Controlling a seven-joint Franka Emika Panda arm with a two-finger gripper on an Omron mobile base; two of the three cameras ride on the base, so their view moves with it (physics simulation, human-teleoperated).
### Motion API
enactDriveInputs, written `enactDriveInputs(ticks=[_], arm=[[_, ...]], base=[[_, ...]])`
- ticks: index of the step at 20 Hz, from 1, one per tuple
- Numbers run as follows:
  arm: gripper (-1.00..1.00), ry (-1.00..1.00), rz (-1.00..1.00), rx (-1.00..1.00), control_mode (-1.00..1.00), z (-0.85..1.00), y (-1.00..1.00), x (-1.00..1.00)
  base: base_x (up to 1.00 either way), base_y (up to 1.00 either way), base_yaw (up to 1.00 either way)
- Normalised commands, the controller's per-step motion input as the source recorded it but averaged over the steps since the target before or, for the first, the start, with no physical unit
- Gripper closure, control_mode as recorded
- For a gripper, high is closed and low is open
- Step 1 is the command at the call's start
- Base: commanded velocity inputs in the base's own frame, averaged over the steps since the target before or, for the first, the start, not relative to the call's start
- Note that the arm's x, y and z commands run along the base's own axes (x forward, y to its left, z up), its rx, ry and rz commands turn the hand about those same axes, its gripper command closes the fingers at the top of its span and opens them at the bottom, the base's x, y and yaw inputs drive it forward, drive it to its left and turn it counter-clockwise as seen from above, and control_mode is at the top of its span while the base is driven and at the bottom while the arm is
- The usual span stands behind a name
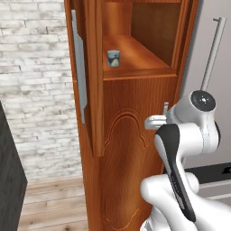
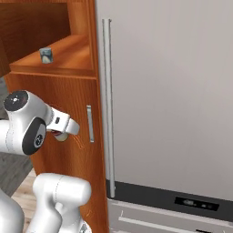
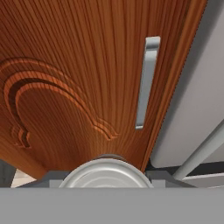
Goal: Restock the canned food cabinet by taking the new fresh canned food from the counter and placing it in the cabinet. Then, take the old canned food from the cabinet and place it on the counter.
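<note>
The canned food cabinet [image 1: 135, 135] stands straight ahead, its upper door [image 1: 94, 67] swung open to the left. On the wooden shelf [image 1: 140, 56] inside sits the old canned food [image 1: 113, 57] [image 2: 46, 55], a short can with a blue-and-white label. My gripper [image 3: 106, 177] is shut on the new canned food [image 3: 106, 173], whose round grey metal top shows between the fingers. The hand [image 2: 61, 132] hovers close to the shut lower door, below shelf height. The counter is out of view.
A grey fridge door [image 2: 173, 100] with a long vertical bar handle [image 2: 107, 100] stands right of the cabinet. The lower cabinet door carries a short silver handle [image 3: 146, 83]. A white brick wall [image 1: 31, 67] and a black appliance edge [image 1: 9, 180] lie to the left.
</note>
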Motion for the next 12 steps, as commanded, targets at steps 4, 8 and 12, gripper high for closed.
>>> enactDriveInputs(ticks=[4,8,12], arm=[[1.00,0.00,0.00,0.00,1.00,0.00,0.00,0.00],[1.00,0.00,0.00,0.00,1.00,0.00,0.00,0.00],[1.00,0.00,0.00,0.00,1.00,0.00,0.00,0.00]], base=[[0.00,0.00,0.00],[0.00,0.00,0.00],[0.00,0.00,0.00]])
